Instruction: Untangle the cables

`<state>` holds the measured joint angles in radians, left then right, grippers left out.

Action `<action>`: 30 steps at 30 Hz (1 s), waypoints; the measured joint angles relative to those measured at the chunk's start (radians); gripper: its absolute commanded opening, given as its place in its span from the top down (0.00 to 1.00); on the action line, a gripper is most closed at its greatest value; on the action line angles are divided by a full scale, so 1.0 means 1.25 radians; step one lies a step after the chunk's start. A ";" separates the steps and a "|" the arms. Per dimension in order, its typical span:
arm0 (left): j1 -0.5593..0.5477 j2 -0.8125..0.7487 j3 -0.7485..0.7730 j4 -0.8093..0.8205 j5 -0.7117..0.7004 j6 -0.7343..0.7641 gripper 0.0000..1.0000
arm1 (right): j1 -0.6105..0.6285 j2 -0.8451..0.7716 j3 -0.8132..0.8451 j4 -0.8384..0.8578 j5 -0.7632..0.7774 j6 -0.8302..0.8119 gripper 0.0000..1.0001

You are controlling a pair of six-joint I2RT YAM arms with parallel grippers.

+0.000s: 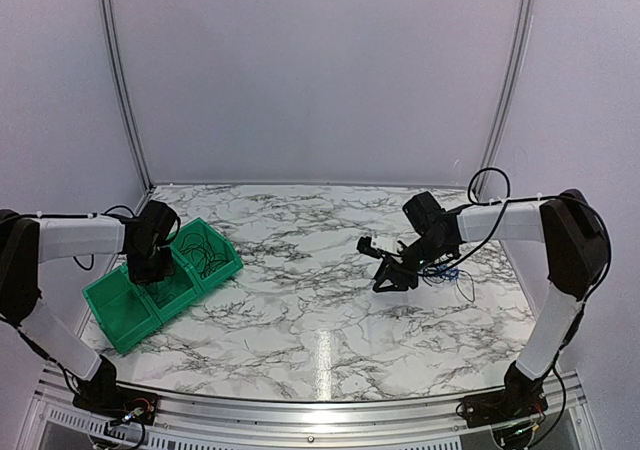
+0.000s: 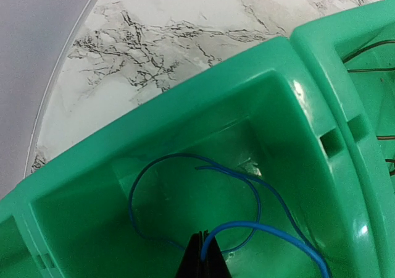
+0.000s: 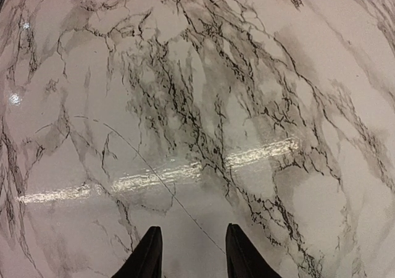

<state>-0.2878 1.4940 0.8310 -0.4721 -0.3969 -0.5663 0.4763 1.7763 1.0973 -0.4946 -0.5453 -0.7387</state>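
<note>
Cables (image 1: 447, 275): small tangle of thin thread-like black + blue wires on white marble-pattern tabletop (image 1: 300, 320), close to right edge, approx mid-depth; right gripper (image 1: 392, 278) just beside it, on the side away from that edge; fingers (image 3: 148, 253) spread, nothing btw pads; one thin black line marks marble below, running in btw the tips. Green plastic 3-compartment bin (image 1: 120, 315) by left edge, angled; black wire strands (image 1: 207, 257) in far compartment; blue wire (image 2: 271, 230) looped in middle one; left gripper (image 2: 199, 259) inside that compartment, fingers clenched, tips pinching blue wire.
</note>
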 measured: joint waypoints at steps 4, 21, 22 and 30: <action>0.001 0.019 0.007 0.005 0.026 0.018 1.00 | 0.002 0.000 0.000 -0.001 0.007 0.000 0.64; 0.001 -0.167 0.068 -0.112 0.076 0.053 0.46 | 0.002 -0.002 0.018 -0.009 0.011 0.005 0.63; 0.001 -0.178 0.074 -0.119 0.086 0.060 0.46 | -0.004 -0.005 0.024 -0.013 0.010 0.008 0.63; -0.018 -0.258 0.161 -0.048 0.224 0.139 0.42 | -0.162 -0.125 0.082 -0.020 0.034 0.060 0.63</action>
<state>-0.3103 1.1717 1.0317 -0.5323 -0.1173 -0.3920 0.2733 1.6196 1.1999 -0.5194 -0.5030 -0.6636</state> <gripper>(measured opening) 0.530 0.378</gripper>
